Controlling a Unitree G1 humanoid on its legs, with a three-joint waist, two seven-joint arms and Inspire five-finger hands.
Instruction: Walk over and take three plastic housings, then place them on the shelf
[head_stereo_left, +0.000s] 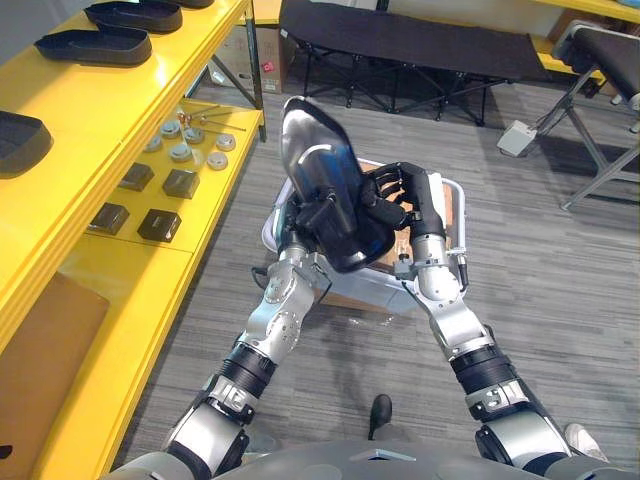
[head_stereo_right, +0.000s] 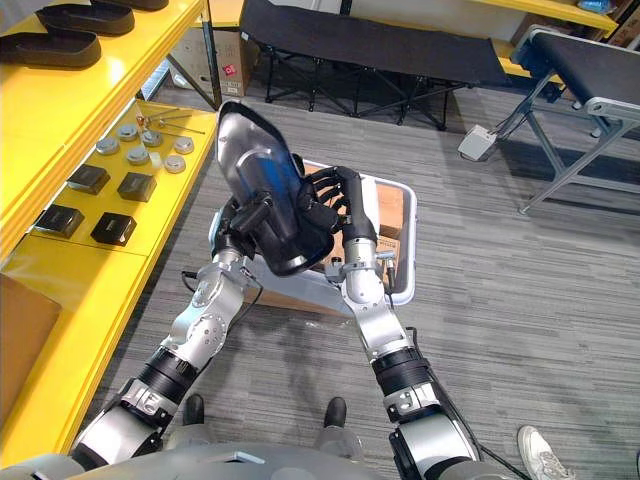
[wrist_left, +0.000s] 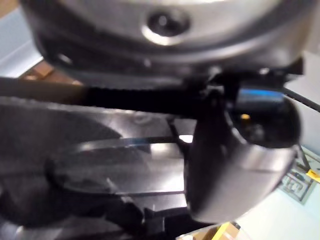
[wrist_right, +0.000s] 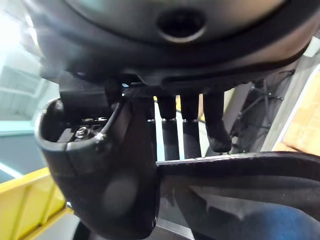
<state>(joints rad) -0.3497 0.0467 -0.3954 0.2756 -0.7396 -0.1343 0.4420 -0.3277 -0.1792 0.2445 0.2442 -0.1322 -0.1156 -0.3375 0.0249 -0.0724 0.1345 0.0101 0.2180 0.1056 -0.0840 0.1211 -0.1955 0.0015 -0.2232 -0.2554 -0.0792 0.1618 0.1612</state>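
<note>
Plastic housing: one dark, shell-shaped plastic housing (head_stereo_left: 322, 175) is held up in the right hand, tilted with its hollow side toward the robot, above the grey bin (head_stereo_left: 456, 214).
Left hand: the left hand (head_stereo_right: 243, 216) is closing on the housing's lower left edge, with its thumb over the inner face and its fingers behind, not yet clamped on it.
Right hand: the right hand (head_stereo_left: 397, 195) is at the housing's right edge, its fingers (wrist_right: 191, 130) curled over the rim and pinching it against the thumb.
Bin: it stands on the floor just beyond the arms, with brown cardboard inside.
Shelf: the yellow shelf (head_stereo_left: 150, 95) runs along the left; other dark housings (head_stereo_left: 95, 45) lie on its upper level.
Lower level: small black blocks (head_stereo_left: 160, 224) and round metal pieces (head_stereo_left: 180, 152).
</note>
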